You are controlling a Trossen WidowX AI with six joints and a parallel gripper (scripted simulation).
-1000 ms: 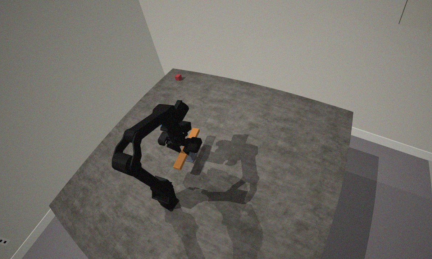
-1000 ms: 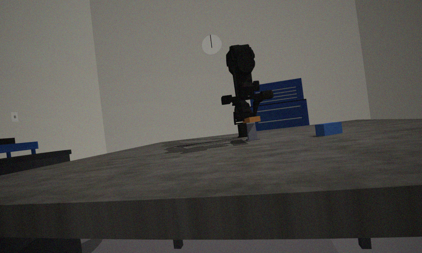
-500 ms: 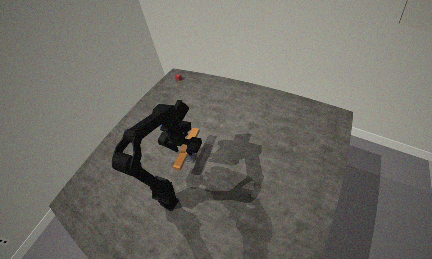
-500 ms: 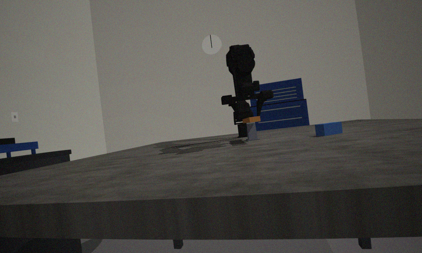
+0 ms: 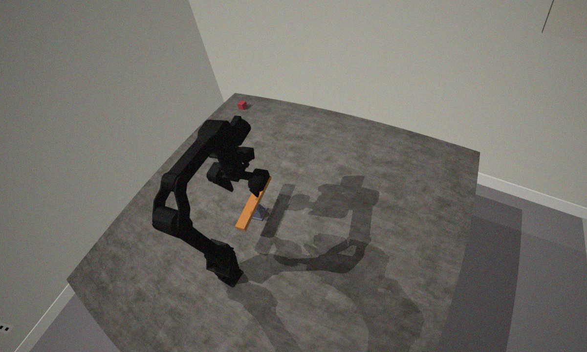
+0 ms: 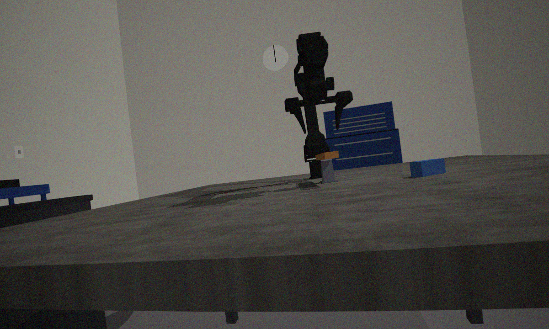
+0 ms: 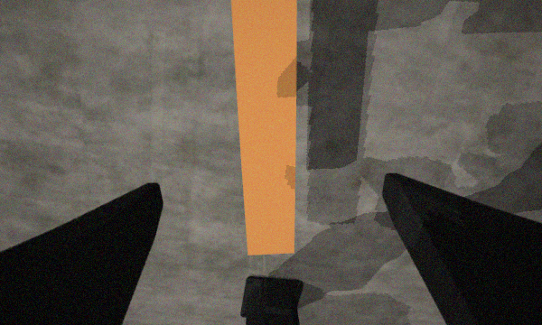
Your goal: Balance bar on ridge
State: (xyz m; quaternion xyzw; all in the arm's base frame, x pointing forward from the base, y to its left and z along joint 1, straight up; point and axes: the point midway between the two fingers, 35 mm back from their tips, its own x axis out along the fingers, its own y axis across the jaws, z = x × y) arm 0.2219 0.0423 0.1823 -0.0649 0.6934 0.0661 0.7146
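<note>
The orange bar (image 5: pixel 247 214) (image 6: pixel 327 155) (image 7: pixel 266 113) lies across the top of the grey-blue ridge (image 5: pixel 259 213) (image 6: pixel 327 171), clear of the table (image 5: pixel 374 144) (image 6: pixel 268 245). It looks about level, though the exterior camera sees it nearly end-on. The ridge stands upright; the bar hides its top in the top view, and it does not show in the wrist view. My gripper (image 5: pixel 244 192) (image 6: pixel 321 131) (image 7: pixel 274 189) is wide open and empty. It hangs above the bar, with a fingertip on each side and a visible gap to it.
A small red cube (image 5: pixel 242 104) sits near the table's far corner in the top view. A blue block (image 6: pixel 427 167) sits on the table, right of the ridge in the exterior view. A blue cabinet (image 6: pixel 366 149) stands behind the table.
</note>
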